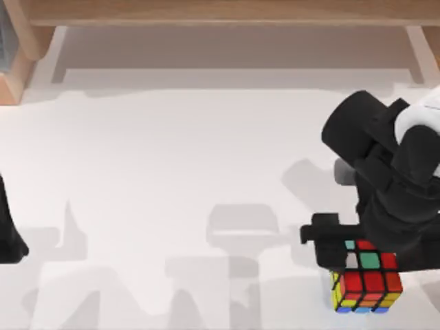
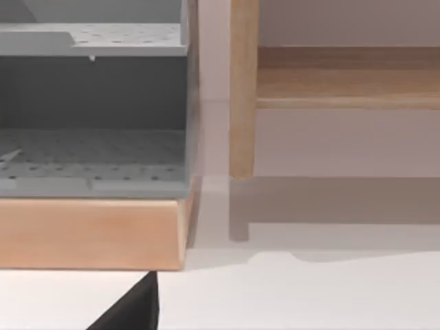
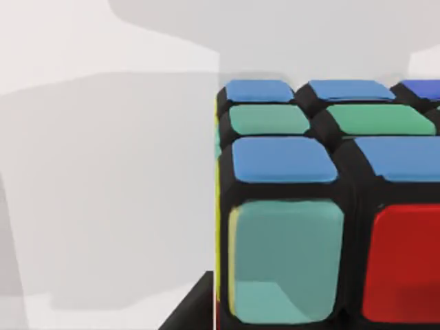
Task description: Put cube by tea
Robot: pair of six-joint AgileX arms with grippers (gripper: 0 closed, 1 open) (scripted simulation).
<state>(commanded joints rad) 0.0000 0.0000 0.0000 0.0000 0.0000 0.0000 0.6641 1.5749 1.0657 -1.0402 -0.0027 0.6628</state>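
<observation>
Hovering my right hand [image 1: 344,258] right over the cube [image 1: 366,282] near the table's [image 1: 172,172] front right corner; can't tell if it's gripping yet. No tea spotted, so basically everything's left.

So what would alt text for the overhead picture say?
The right arm's end effector hangs over a multicoloured cube on the white table's right front corner. The left arm sits parked at the left edge.
</observation>
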